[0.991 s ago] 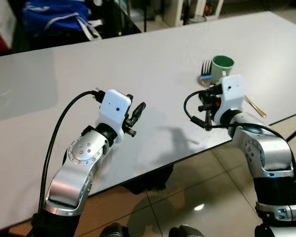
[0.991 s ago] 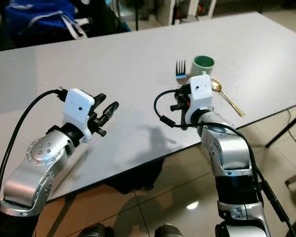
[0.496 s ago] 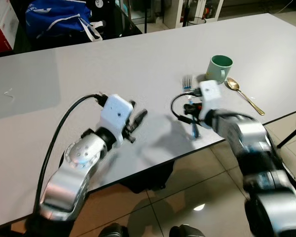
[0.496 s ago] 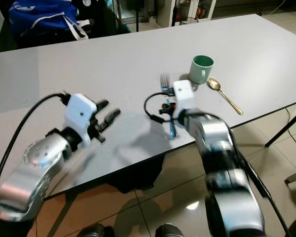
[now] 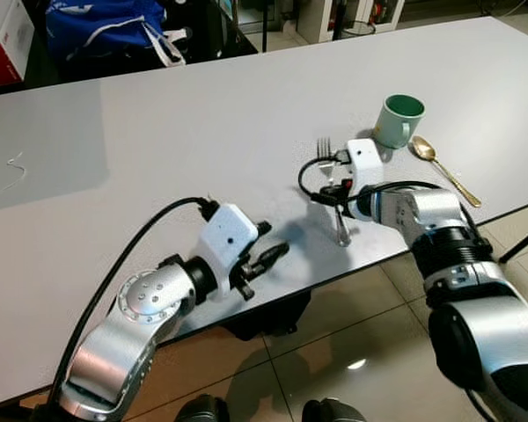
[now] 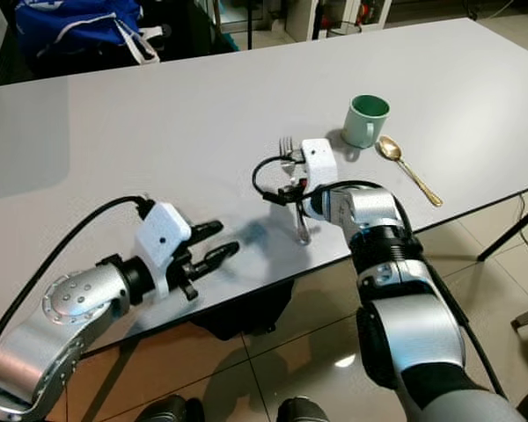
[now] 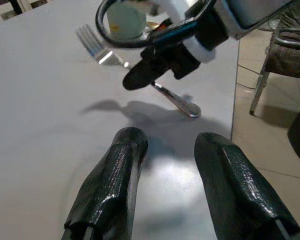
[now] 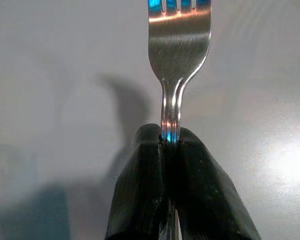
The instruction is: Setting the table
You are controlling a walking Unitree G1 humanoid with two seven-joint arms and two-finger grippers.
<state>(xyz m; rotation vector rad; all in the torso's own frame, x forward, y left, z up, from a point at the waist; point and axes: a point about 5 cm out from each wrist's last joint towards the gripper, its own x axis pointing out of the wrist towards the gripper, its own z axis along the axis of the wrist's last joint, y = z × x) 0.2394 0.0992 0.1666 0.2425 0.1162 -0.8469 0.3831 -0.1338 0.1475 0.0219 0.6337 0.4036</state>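
Right gripper (image 8: 171,150) fingers pinch fork (image 8: 179,45) at neck, low over tabletop (image 5: 158,132), mug (image 5: 396,120) at 1 o'clock. Thin grip: fork may twist/slip. Left gripper (image 7: 165,170) hovers, fingers apart, holding nothing.

Ahead of our left gripper (image 5: 266,260), whose two fingers stand apart just over the table (image 5: 158,132), we have bare grey tabletop until the way is barred by our right gripper (image 8: 171,145), which is clamped on the neck of the fork (image 5: 334,189). Beyond the right gripper's tips, past the fork's tines, the green mug (image 5: 396,120) stands close, and the gold spoon (image 5: 443,170) lies just outside that, so we find little room on that side. To the far side of the left gripper we see broad open table, with the table's near edge just behind both grippers.
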